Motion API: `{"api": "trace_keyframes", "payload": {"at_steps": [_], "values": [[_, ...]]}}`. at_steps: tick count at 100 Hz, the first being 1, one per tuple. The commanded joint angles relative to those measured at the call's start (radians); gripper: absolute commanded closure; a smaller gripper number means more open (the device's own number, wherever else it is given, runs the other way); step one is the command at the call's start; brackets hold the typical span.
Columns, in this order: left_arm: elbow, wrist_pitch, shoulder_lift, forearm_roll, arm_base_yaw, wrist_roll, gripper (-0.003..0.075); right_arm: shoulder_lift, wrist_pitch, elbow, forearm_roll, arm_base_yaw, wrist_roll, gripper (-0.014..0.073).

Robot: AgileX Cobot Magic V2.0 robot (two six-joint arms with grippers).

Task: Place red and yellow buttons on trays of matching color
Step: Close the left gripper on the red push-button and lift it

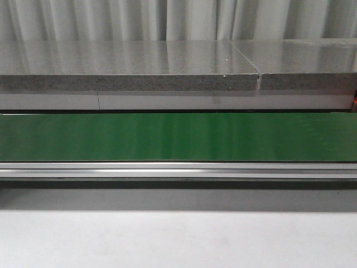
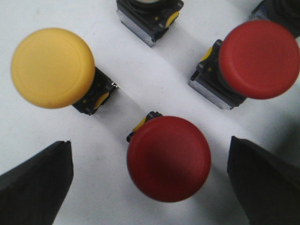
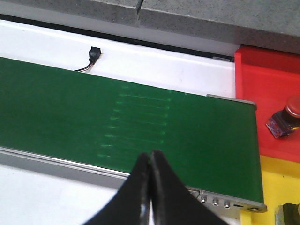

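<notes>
In the left wrist view my left gripper [image 2: 150, 164] is open and straddles a red button [image 2: 168, 158] that stands on the white surface, not touching it. A second red button [image 2: 259, 59] and a yellow button [image 2: 52, 68] stand beyond it. In the right wrist view my right gripper [image 3: 150, 159] is shut and empty over the near edge of the green belt [image 3: 93, 108]. At the belt's end a red tray [image 3: 267, 79] holds a red button [image 3: 287, 117]. A yellow tray [image 3: 276, 183] lies beside the red one. No button or gripper shows in the front view.
Another button base [image 2: 147, 18] stands further off among the buttons. The green belt [image 1: 178, 137] runs across the front view with a metal rail [image 1: 178, 169] along its near side and a grey stone ledge [image 1: 128, 67] behind. A small black sensor [image 3: 95, 52] with wires sits beyond the belt.
</notes>
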Motion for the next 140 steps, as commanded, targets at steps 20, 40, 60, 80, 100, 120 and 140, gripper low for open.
{"api": "trace_keyframes", "payload": {"at_steps": [20, 40, 60, 80, 100, 120, 140], "values": [[-0.031, -0.047, -0.015, 0.004, 0.003, -0.012, 0.0155, -0.003, -0.062, -0.027, 0.004, 0.000, -0.009, 0.0662], [-0.031, -0.049, -0.015, 0.006, 0.003, -0.002, 0.0442, -0.003, -0.062, -0.027, 0.004, 0.000, -0.009, 0.0662], [-0.031, -0.022, -0.049, 0.006, 0.001, 0.001, 0.0720, -0.003, -0.062, -0.027, 0.004, 0.000, -0.009, 0.0662], [-0.031, 0.005, -0.162, 0.004, -0.012, 0.036, 0.0739, -0.003, -0.062, -0.027, 0.004, 0.000, -0.009, 0.0662], [-0.031, 0.020, -0.310, 0.002, -0.097, 0.131, 0.0739, -0.003, -0.062, -0.027, 0.004, 0.000, -0.009, 0.0662], [-0.031, 0.122, -0.387, 0.004, -0.208, 0.187, 0.0739, -0.003, -0.062, -0.027, 0.004, 0.000, -0.009, 0.0662], [-0.031, 0.155, -0.372, 0.003, -0.271, 0.210, 0.0739, -0.003, -0.062, -0.027, 0.004, 0.000, -0.009, 0.0662]]}}
